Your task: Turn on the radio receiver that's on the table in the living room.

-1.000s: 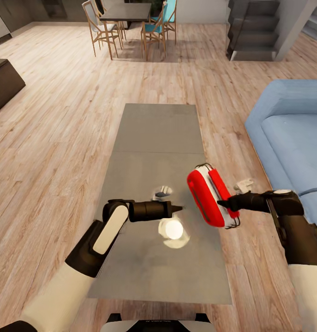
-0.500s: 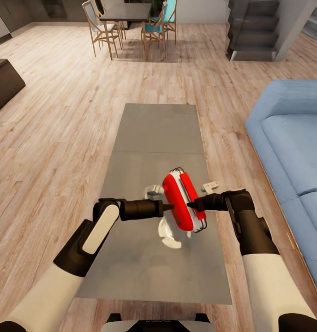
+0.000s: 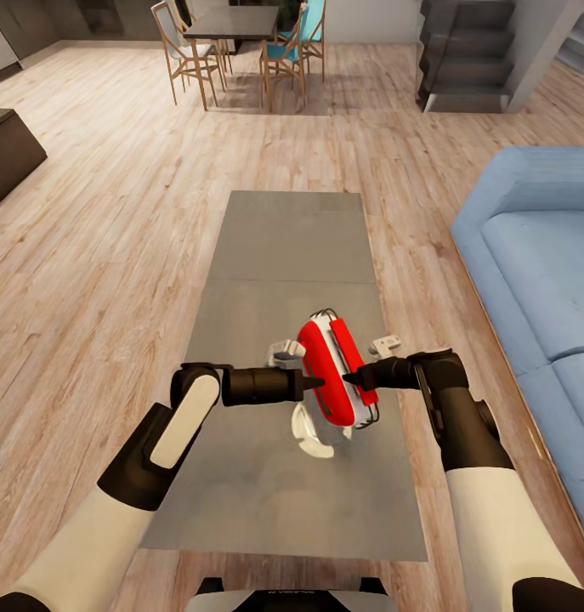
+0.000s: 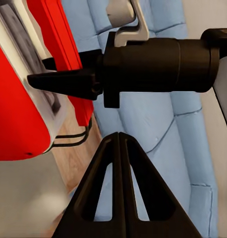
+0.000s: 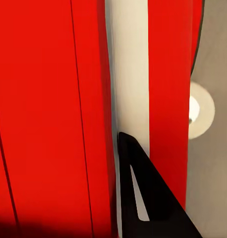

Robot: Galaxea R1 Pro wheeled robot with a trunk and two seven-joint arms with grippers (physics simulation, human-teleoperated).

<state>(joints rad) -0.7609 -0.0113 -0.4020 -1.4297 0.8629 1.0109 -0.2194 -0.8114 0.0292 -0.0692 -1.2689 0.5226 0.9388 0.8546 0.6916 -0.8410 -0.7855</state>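
The bright-red radio receiver (image 3: pixel 328 372) stands tilted on edge over the near half of the grey-brown table (image 3: pixel 283 246). Its white trim band and thin wire handle show. My right gripper (image 3: pixel 351 378) comes in from the right and is shut on the radio's side. In the right wrist view one dark finger (image 5: pixel 141 198) lies against the white band of the radio (image 5: pixel 54 99). My left gripper (image 3: pixel 315 384) is shut to a point, its tip near the radio's left face. The left wrist view has the left gripper (image 4: pixel 119 135), the radio (image 4: pixel 14 109) and the right gripper (image 4: pixel 31 79) close together.
A blue sofa (image 3: pixel 538 255) runs along the table's right side. A bright glare spot (image 3: pixel 313 433) lies on the tabletop under the radio. Far back stand a dark dining table with wooden chairs (image 3: pixel 232 21) and stairs (image 3: pixel 466 51); a dark cabinet (image 3: pixel 7 149) sits at left.
My right gripper has carried the radio left from the table's right edge to over its middle. The left gripper's tip is now near the radio. Little moved in the last half second.
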